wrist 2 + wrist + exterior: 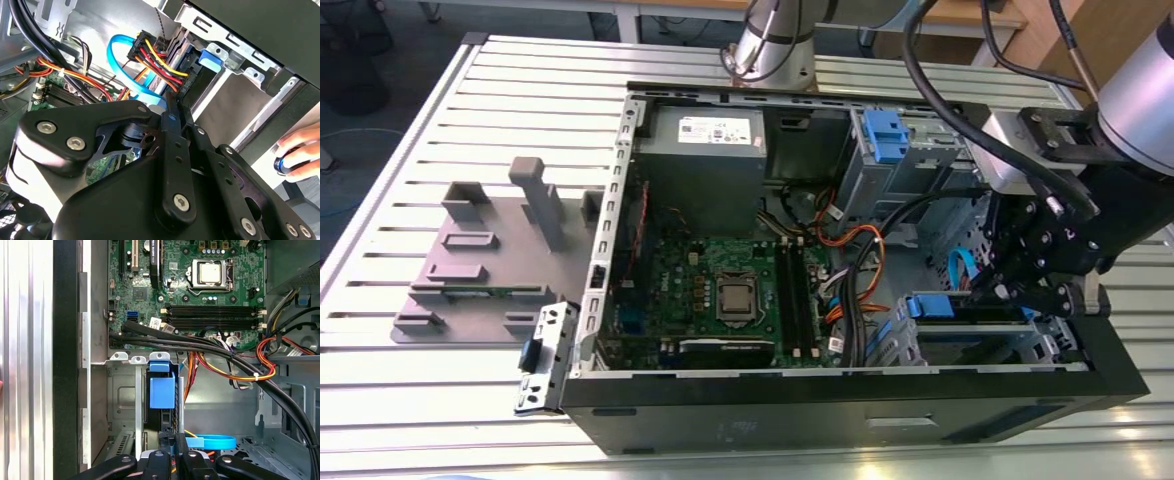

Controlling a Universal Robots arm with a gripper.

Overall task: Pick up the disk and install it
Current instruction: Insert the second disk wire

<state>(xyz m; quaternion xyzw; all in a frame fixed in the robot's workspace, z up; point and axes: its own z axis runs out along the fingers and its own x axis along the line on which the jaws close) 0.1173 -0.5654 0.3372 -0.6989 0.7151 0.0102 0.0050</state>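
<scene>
The disk (941,306) stands on edge in the drive bay at the near corner of the open computer case, on the exterior view's right. Its blue rail end (162,390) sits beside the bay's metal tabs, and that blue end (210,56) also shows in the second wrist view. My black gripper (998,294) reaches down into that bay. In the first wrist view its fingers (161,442) are shut together at the disk's end, too close together to hold the disk between them. The drive's label is hidden.
Black, red and yellow cables (220,352) and a blue flat cable (120,60) run close to the bay. The motherboard (720,290), power supply (707,130) and another blue carrier (887,135) are in the case. A grey fixture (480,270) lies outside it. A hand (300,150) rests outside.
</scene>
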